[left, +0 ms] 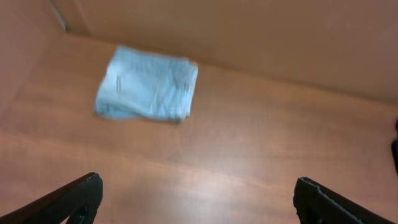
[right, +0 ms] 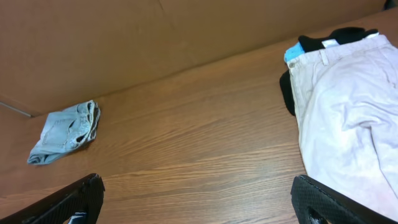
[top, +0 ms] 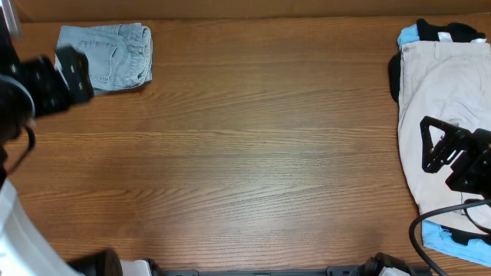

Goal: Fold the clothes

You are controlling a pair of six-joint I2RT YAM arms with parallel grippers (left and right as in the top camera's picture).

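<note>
Evidently we are between garments. One folded denim garment (top: pixel 107 57) lies flat on the table (top: pixel 245 153), just ahead of the left end effector (left: pixel 198 185), which hangs released with its fingers (left: pixel 78 198) spread wide and nothing between them. The right end effector (right: pixel 196 185) is likewise released and empty. It hovers over the near edge of the unfolded pile, with the beige trousers (right: pixel 348 118) ahead of it and to its right.

We judge the step in hand to be fetching the next piece. The trousers lie on top, stretched lengthwise. A black garment (right: pixel 339 34) and a blue garment (right: pixel 293 53) peek out from under their waistband at the far end of the pile from the right end effector.

The next move calls for the right end effector to drop onto the trousers and pinch one layer only. It should then drag them toward the bare middle of the table, where both arms can reach.

The table is smooth brown wood grain, so cloth should slide easily. A plain brown wall (right: pixel 124 43) closes the far side beyond both end effectors, and we see nothing more of the room.
</note>
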